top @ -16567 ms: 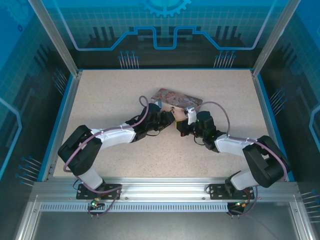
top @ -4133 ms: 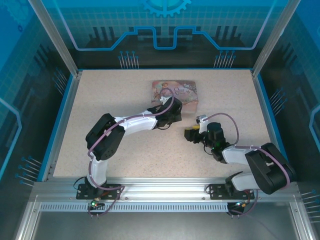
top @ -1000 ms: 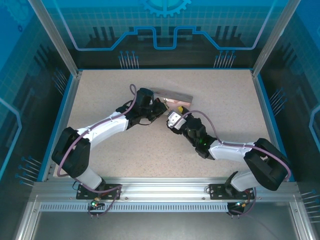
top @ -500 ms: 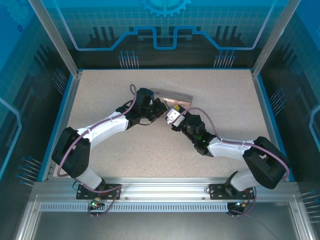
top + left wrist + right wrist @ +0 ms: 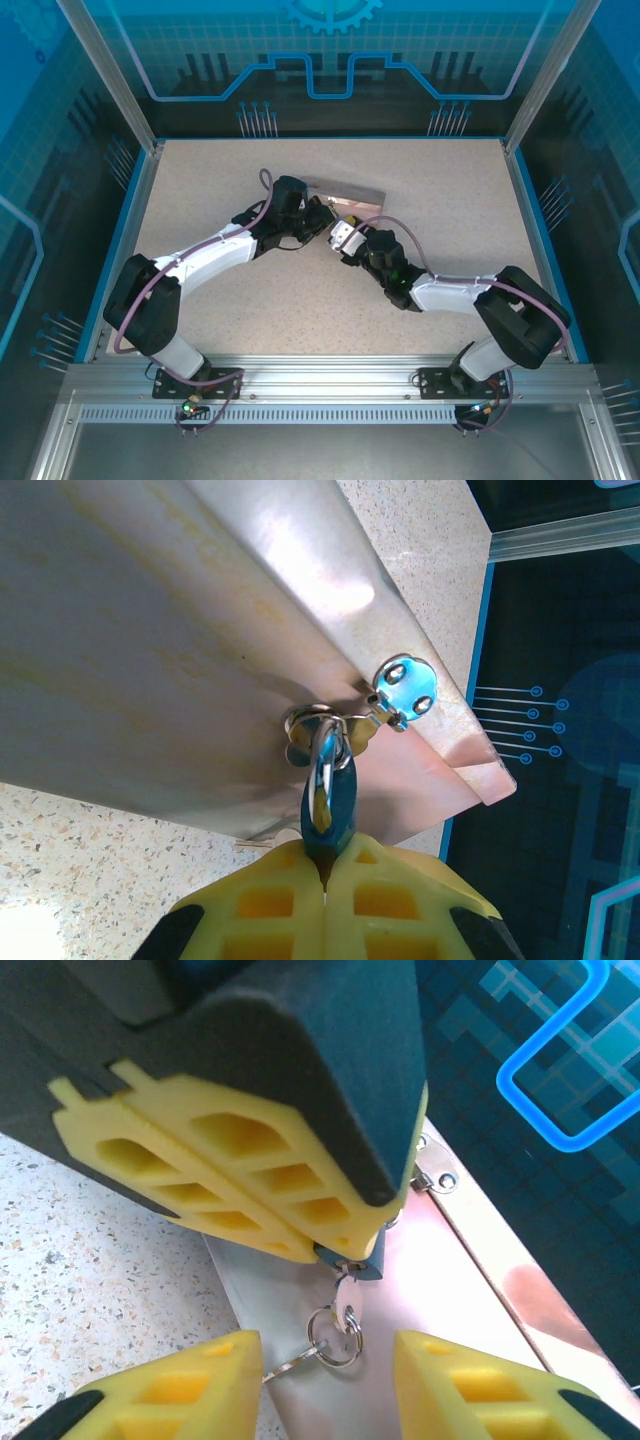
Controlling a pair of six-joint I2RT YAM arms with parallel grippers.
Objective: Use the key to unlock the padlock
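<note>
The teal padlock (image 5: 328,810) hangs by its silver shackle from the hasp of the pink tin (image 5: 352,196). My left gripper (image 5: 326,865) is shut on the padlock's body. From the right wrist, the padlock (image 5: 368,1260) peeks out below the left gripper's yellow fingers (image 5: 230,1170). The small silver key (image 5: 346,1298) sticks in its keyhole, with a ring (image 5: 334,1341) and a second key dangling. My right gripper (image 5: 325,1352) is open, one finger on each side of the key and ring, touching neither. From above, both grippers meet at the tin's near corner (image 5: 335,228).
The tin's bare metal side (image 5: 150,630) faces the left wrist camera, a small round clasp plate (image 5: 405,688) at its edge. The speckled tabletop (image 5: 250,290) stretches around both arms. Blue walls and aluminium rails bound the workspace.
My right gripper has crept up and left toward the padlock, and its jaws have widened around the key. The left arm and the tin have risen and shifted too.
</note>
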